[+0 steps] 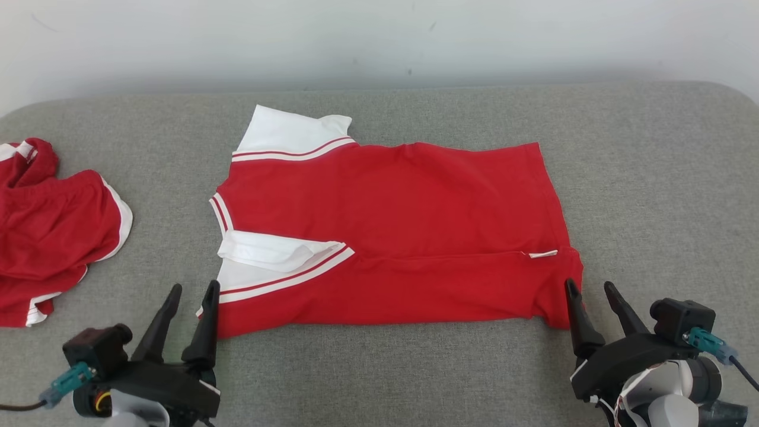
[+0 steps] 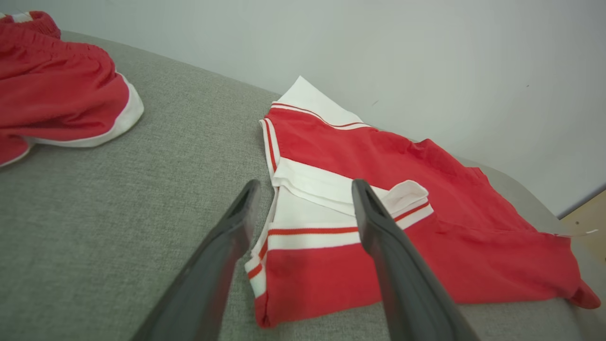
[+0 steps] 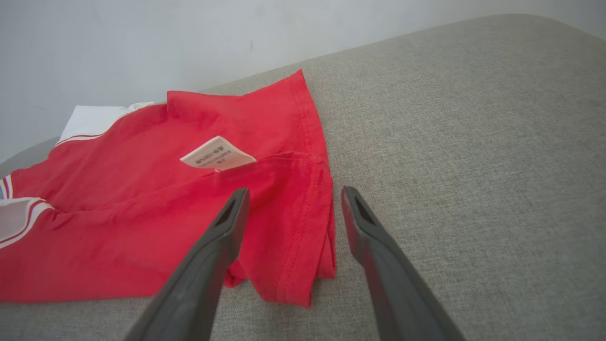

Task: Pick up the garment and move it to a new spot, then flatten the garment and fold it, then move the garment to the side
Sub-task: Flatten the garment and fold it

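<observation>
The red shirt (image 1: 391, 237) lies in the middle of the grey bench (image 1: 652, 178), its near edge folded over and its white sleeves toward my left. My left fingers (image 1: 206, 326) are spread apart at its near left corner, gripping nothing. My right fingers (image 1: 578, 320) are likewise spread and empty, straddling the near right hem corner by the label (image 1: 542, 254). Red shorts (image 1: 53, 231) lie crumpled at my far left.

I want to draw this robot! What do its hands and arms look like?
Each hand, the left gripper and the right gripper, has two long, dark, pointy fingers on a chunky black base. A little black box sits beside each, with a teal plug and a dark cable. The wrists behind are pale grey-white.
</observation>
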`<state>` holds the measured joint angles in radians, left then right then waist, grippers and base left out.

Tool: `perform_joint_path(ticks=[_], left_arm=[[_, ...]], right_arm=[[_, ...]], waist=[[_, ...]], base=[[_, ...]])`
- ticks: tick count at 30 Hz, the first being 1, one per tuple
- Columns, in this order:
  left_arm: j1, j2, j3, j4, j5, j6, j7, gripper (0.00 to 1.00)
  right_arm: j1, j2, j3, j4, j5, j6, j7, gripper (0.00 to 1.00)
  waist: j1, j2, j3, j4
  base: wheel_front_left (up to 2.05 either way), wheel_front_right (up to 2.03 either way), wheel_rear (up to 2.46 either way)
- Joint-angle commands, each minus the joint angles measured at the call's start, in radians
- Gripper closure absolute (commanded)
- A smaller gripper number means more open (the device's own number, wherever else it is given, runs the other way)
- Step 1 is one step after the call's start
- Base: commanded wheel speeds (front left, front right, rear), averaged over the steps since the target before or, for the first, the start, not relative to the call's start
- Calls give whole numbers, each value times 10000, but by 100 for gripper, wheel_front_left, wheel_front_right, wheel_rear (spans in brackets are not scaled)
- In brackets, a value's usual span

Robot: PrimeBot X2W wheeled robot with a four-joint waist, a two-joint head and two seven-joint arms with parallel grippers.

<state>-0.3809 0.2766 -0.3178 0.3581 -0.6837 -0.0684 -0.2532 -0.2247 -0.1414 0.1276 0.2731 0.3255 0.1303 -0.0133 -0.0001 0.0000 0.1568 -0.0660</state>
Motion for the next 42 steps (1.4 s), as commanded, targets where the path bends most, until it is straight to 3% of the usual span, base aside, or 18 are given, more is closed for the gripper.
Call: perform_joint_path(ticks=[1, 13, 23, 24, 25, 26, 27, 35, 42], left_arm=[[184, 9, 19, 11, 124, 38, -50, 0], [220, 55, -387, 779, 827, 194, -89, 0], [93, -132, -391, 1414, 959, 80, -119, 0], [82, -162, -399, 1521, 917, 34, -105, 4], [59, -184, -402, 1616, 897, 5, -95, 28], [19, -215, -417, 1720, 896, 6, -95, 63], [-23, -245, -434, 1834, 901, -29, -96, 100], [43, -466, -343, 2169, 1055, -183, -100, 100], [690, -518, -152, 1790, 1123, -241, -108, 100]], right_arm=[[107, -15, -30, -48, -122, 9, 4, 0], [26, 187, -318, 186, -777, 9, 261, 0], [-175, 328, -285, 926, -1190, 9, 349, 0], [-237, 367, -271, 1042, -1217, 9, 322, 7], [-317, 397, -213, 1145, -1268, 9, 302, 45], [-387, 436, -166, 1234, -1287, 9, 274, 61], [-441, 466, -137, 1330, -1295, 9, 218, 100], [-353, 284, -224, 1693, -1097, 9, -230, 100], [370, 81, -318, 1101, -567, 7, -180, 100]], waist=[[1, 0, 38, 19], [1, 0, 393, -5], [1, 0, 530, -73], [1, 0, 526, -69], [1, 0, 520, -64], [1, 0, 515, -59], [1, 0, 507, -52], [1, 0, 106, 39], [1, 0, -446, 101]], base=[[0, 0, 0], [0, 0, 0], [0, 0, 0], [0, 0, 0], [0, 0, 0], [0, 0, 0], [0, 0, 0], [0, 0, 0], [0, 0, 0]])
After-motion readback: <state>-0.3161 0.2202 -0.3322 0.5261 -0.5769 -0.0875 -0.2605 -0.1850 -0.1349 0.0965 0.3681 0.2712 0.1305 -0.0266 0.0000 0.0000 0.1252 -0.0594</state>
